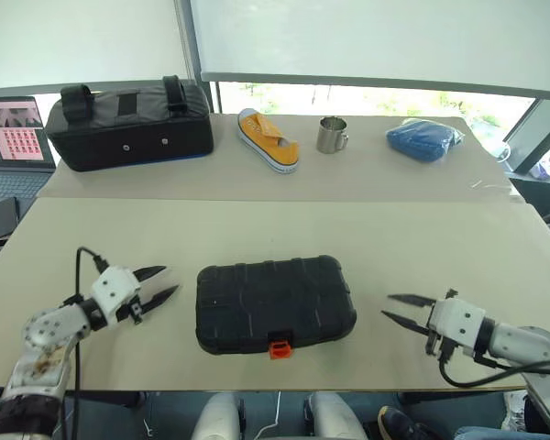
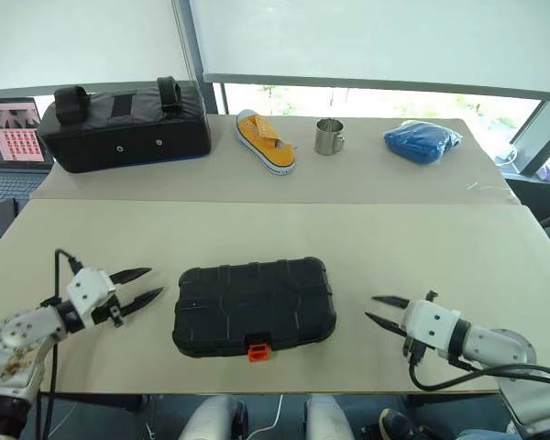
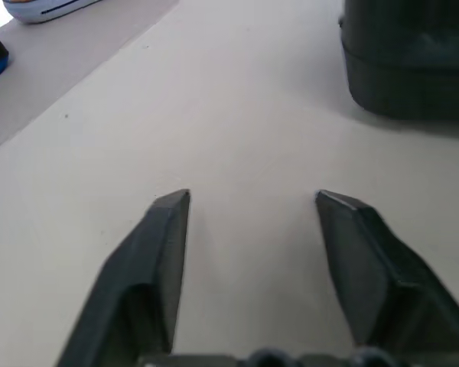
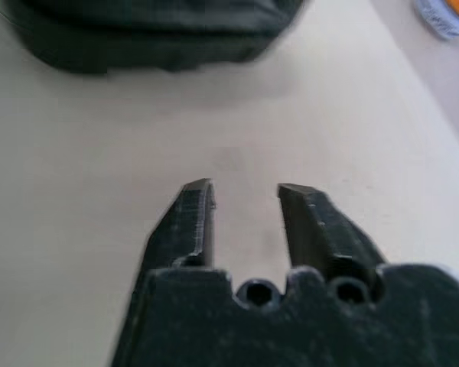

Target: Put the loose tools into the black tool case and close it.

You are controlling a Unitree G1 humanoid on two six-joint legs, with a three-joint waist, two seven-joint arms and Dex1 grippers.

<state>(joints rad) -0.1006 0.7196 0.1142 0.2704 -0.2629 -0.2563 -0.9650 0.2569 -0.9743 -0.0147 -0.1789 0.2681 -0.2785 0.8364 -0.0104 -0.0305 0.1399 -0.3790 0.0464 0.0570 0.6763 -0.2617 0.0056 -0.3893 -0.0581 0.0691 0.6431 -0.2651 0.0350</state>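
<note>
Black plastic tool case (image 1: pixel 275 303) lay shut on the worktop (image 1: pixel 275 229), long axis running side to side, squarely between your left gripper (image 1: pixel 159 283) and right gripper (image 1: pixel 400 309) (both jaws spread, empty); the left looked slightly nearer.

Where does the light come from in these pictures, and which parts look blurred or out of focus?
Head views: daylight enters through the window strip behind the far table; the black tool case casts only a soft shadow. Right wrist view: the case is blurred, the fingers sharper. Left wrist view: the case edge is slightly soft.
</note>
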